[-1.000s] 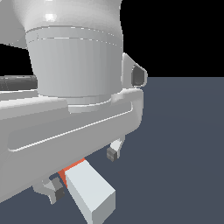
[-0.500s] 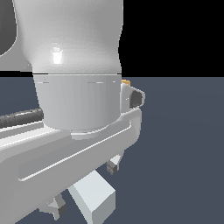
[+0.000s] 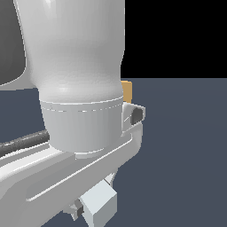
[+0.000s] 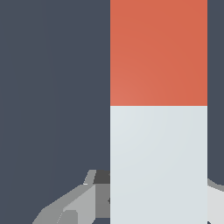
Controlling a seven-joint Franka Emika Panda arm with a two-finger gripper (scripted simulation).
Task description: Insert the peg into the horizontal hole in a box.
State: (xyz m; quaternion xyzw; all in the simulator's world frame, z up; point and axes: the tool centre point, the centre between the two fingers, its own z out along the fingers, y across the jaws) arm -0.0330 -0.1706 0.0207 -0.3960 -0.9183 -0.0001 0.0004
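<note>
In the wrist view the peg (image 4: pixel 158 109) runs straight away from the camera, with its white-grey part near and its red-orange end far. My gripper (image 4: pixel 158 205) is shut on the white-grey part, with a grey finger (image 4: pixel 74 205) showing beside it. In the exterior view only the peg's white-grey end (image 3: pixel 101 205) sticks out under my hand, held by the gripper (image 3: pixel 88 209). A corner of the tan box (image 3: pixel 127 91) peeks out behind my arm. The hole is hidden.
My white arm and hand (image 3: pixel 80 102) fill most of the exterior view and hide the scene behind. The dark blue-grey floor (image 3: pixel 186 155) stretches to the exterior view's right.
My arm has shifted lower in the exterior view. The peg's red-orange end is now hidden there, and a corner of the tan box has come into sight behind the arm.
</note>
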